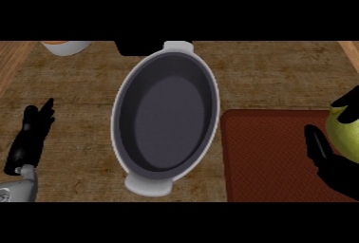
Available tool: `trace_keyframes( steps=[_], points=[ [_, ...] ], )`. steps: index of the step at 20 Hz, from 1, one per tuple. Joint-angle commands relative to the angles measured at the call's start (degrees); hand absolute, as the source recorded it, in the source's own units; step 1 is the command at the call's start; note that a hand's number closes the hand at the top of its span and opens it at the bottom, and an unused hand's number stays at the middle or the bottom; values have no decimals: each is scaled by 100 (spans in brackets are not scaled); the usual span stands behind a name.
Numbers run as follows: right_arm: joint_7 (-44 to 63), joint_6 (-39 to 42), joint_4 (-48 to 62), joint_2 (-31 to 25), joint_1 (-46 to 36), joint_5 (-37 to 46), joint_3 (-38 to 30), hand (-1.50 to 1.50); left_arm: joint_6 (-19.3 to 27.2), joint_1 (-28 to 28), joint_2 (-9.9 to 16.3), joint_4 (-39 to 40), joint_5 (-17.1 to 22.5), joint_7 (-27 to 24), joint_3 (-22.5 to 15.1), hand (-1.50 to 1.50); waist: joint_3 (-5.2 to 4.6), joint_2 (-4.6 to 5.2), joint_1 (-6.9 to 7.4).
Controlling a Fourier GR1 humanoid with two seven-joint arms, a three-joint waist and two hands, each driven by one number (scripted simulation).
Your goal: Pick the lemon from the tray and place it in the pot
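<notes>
One lemon [344, 130], yellow-green, at the right edge of the view, above the tray, enclosed by the right hand [329, 159]: thumb across the near face, dark fingers curling over the top, so pinched and carried rather than resting. Contact with the tray not discernible; judged lifted, ready for transfer leftward.

One tray [273, 156], reddish-brown, textured, flat on the counter just right of the pot; nothing else seen on its visible part.

One pot [166, 118], oval, dark inside, pale rim, two stub handles at far and near ends; mouth upward and unobstructed, nothing inside, hence lemon not yet delivered. Placed centrally, within easy reach of either hand.

One left hand [32, 137], low at the left edge, fingers straight and spread upward, holding nothing; resting, clear of the path.

One pale bowl-like vessel [67, 46] with orange inside, far left corner, partly cropped; idle.

One dark object [140, 46] beyond the pot's far handle, cropped, unidentifiable.

One wooden counter [77, 90], bearing everything listed.
</notes>
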Motion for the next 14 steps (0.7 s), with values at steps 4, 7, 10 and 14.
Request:
trace_keyframes(
  steps=[4, 7, 10, 14],
  points=[
    [1727, 647, 870, 717, -2352, -292, 982, 150, -40, -39, 81, 235, -43, -225, 78, 0, -7, 4, 71],
    [1947, 569, 1486, 1277, -2776, -161, 1232, 150, 39, -139, -4, 264, -97, -174, 46, 0, 2, 10, 24],
    [1917, 524, 2087, 1638, -2832, 35, 1485, 150, 73, -10, -162, -310, -167, 177, -169, 0, 9, 1, 50],
    [1260, 322, 3332, 2040, -3080, 308, 1573, 150, 58, -131, -127, 143, -74, -113, 15, 0, 8, 35, 35]
  ],
)
